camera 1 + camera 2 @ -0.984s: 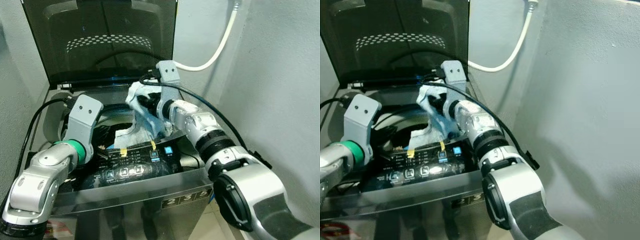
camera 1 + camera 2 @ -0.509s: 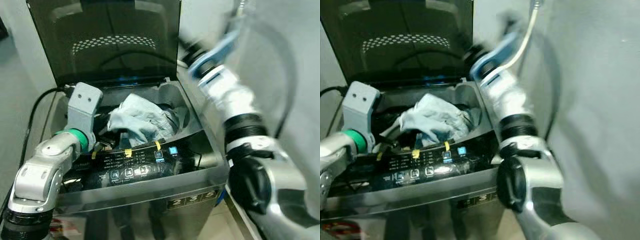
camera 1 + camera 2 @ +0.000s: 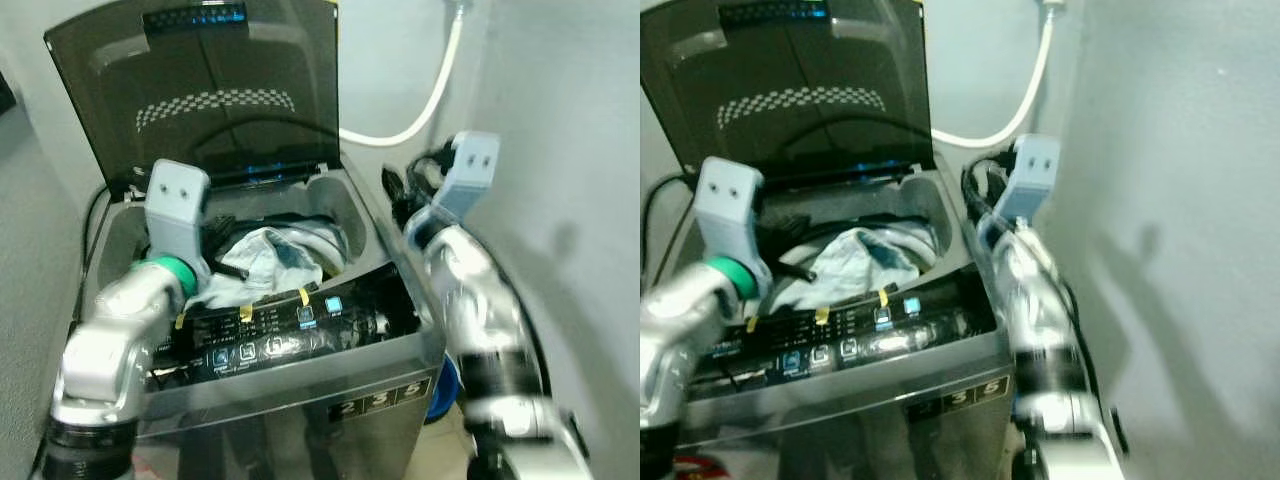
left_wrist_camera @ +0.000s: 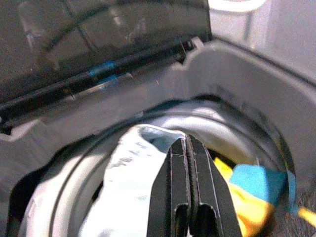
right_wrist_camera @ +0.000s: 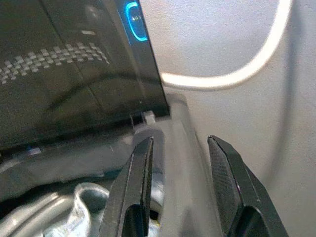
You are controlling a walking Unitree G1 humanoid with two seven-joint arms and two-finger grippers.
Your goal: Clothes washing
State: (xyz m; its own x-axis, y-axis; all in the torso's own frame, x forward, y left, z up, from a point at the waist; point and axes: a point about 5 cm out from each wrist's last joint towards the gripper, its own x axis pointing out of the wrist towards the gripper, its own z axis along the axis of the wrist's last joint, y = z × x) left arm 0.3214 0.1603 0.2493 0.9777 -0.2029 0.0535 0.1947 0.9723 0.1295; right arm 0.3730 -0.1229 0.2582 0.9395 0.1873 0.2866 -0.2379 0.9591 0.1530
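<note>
washing machine, frame centre, lid propped up so the tub can be loaded | pale clothes heaped in tub, centre frame | right gripper released, fingers spread, beside the machine's rear corner | left gripper clenched empty above clothes, likely ready to press them down

Probably a home laundry corner: a top-loading washing machine, lid up, white hose against bare walls.
</note>
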